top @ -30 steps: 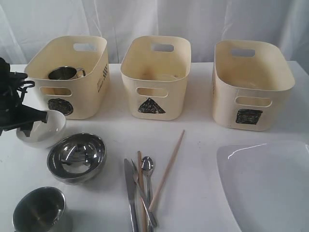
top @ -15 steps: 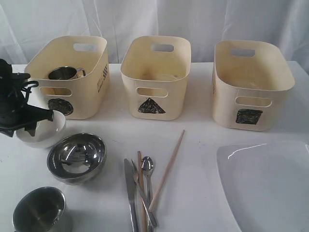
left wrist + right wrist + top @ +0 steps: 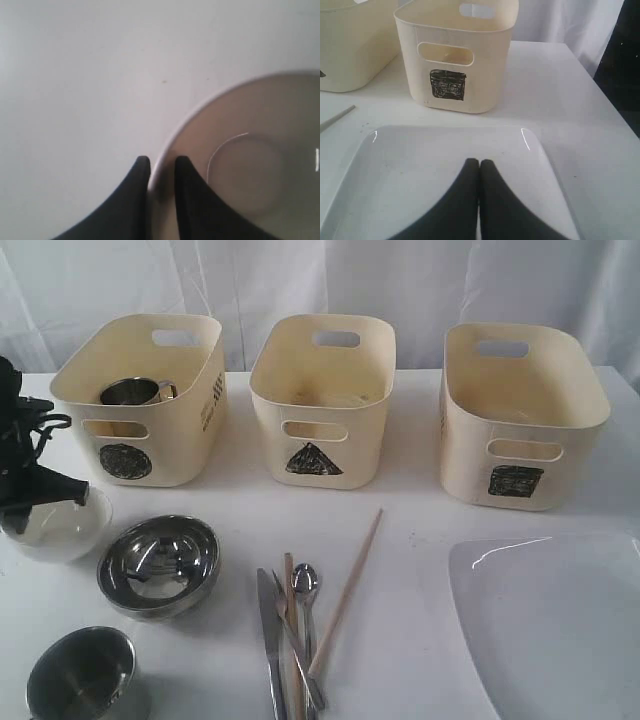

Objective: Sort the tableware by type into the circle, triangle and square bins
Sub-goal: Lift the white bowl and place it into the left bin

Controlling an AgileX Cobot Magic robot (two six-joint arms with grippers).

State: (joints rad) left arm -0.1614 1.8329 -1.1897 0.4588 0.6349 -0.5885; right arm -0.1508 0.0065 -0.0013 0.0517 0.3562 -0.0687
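One white bowl (image 3: 250, 165) is the job right now. It sits by the left edge of the worktop (image 3: 400, 510), in front of the circle bin (image 3: 170, 420) at the far left corner. The left gripper (image 3: 160, 160) is nearly shut, with one jaw inside the bowl's rim and one outside. The rim fills the gap between them, so I read that as a pinch on the bowl. The right gripper (image 3: 479, 162) is fully shut and holds nothing. It hangs over the plate (image 3: 420, 170) at the right edge, out of the way.

My guess is the bowl goes in the circle bin, since a cup (image 3: 135, 392) is already in there.

How I'd run it:
- This is a thin-rim pinch on one side only, so I expect the bowl to hang and tip once it's off the worktop. I'd squeeze firmly before lifting.
- Lift straight up first. The steel bowl (image 3: 158, 565) is just beside it toward the middle, and a sideways drag could knock it.
- Get the bowl's low side well above the bin's front wall before moving toward the far edge. A hanging bowl needs more clearance than the gripper does.
- The cup sits on the left side of the bin, so I'd come down on the open side, not on top of it.
- Go low into the bin before opening. Ceramic dropped against steel could chip or bounce.
- Open wide, then pull straight up so the inner jaw doesn't hook the rim.

I can't tell from these views whether the bowl is off the worktop yet.
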